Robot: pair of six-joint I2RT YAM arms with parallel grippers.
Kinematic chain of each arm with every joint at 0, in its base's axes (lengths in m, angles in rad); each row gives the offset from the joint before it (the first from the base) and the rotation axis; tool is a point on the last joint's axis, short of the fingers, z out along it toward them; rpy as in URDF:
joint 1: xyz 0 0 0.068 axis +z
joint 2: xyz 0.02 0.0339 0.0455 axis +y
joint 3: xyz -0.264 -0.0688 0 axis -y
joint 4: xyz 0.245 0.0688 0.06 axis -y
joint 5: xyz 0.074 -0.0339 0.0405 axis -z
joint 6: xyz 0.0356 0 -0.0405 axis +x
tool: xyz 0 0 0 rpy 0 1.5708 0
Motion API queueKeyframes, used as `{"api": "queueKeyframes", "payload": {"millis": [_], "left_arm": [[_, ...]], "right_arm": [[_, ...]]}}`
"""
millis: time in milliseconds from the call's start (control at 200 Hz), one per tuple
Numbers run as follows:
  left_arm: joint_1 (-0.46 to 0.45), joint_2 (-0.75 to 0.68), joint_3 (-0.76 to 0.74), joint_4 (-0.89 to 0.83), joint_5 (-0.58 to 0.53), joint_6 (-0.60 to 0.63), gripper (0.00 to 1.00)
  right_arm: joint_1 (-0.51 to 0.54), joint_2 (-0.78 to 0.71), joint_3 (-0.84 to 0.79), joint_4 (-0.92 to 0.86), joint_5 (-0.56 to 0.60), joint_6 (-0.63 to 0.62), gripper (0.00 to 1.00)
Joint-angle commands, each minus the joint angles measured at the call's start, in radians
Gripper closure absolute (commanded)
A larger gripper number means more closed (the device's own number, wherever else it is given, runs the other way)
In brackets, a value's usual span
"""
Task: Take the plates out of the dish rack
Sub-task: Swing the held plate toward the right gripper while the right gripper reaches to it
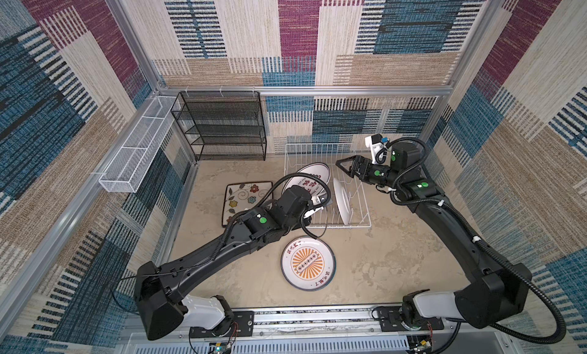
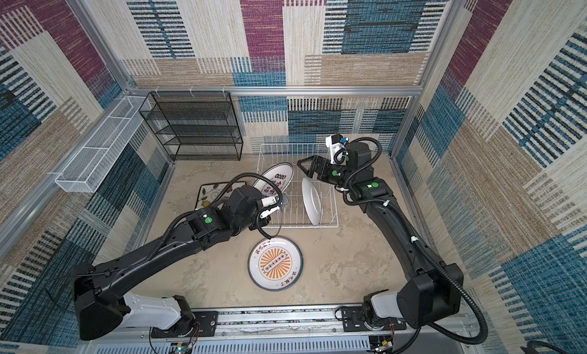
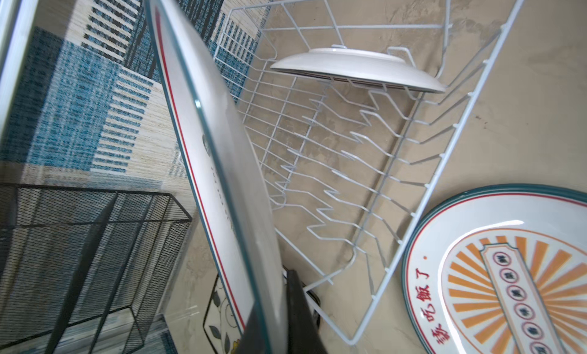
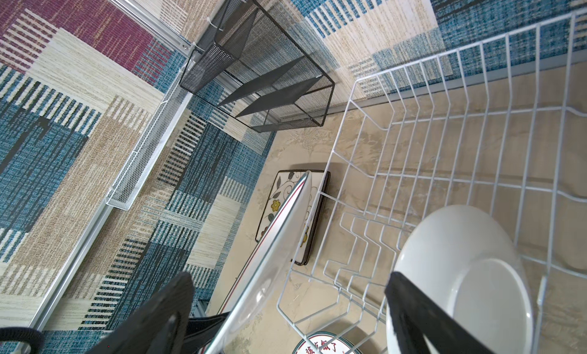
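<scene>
Your left gripper (image 3: 277, 323) pinches 1 round plate (image 1: 309, 174) by the rack (image 1: 349, 226); your right gripper (image 1: 340, 165) is spread wide.

In both top views the left arm (image 1: 206, 260) is reaching from its base at 7 o'clock toward 2 o'clock, with the left wrist (image 1: 295, 200) sitting near the centre of the workspace. The left gripper (image 3: 278, 327) is pinching the rim of a round plate (image 1: 309, 177), jaws drawn nearly together, one finger on each face. The right arm (image 1: 451, 228) is running from its base at 5 o'clock toward 11 o'clock and bending at the right wrist (image 1: 381, 173), so the right gripper (image 1: 343, 168) is pointing to 9 o'clock. Its jaws are standing wide apart, gripping nothing. The two grippers are sitting near each other, not touching.
</scene>
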Motion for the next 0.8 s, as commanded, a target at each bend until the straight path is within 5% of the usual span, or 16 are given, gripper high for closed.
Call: {"api": "queueKeyframes", "payload": {"millis": [0, 331, 796], "left_arm": [[-0.020, 0.002, -0.025, 0.198, -0.117, 0.148, 1.00], [-0.073, 0.031, -0.087, 0.341, -0.213, 0.320, 1.00], [-0.096, 0.087, -0.140, 0.502, -0.288, 0.502, 1.00]], "right_arm": [[0.004, 0.008, 0.009, 0.000, -0.010, 0.017, 0.06], [0.028, 0.062, 0.034, -0.057, 0.007, 0.012, 0.20], [0.045, 0.105, 0.034, -0.070, -0.019, 0.025, 0.65]]}}
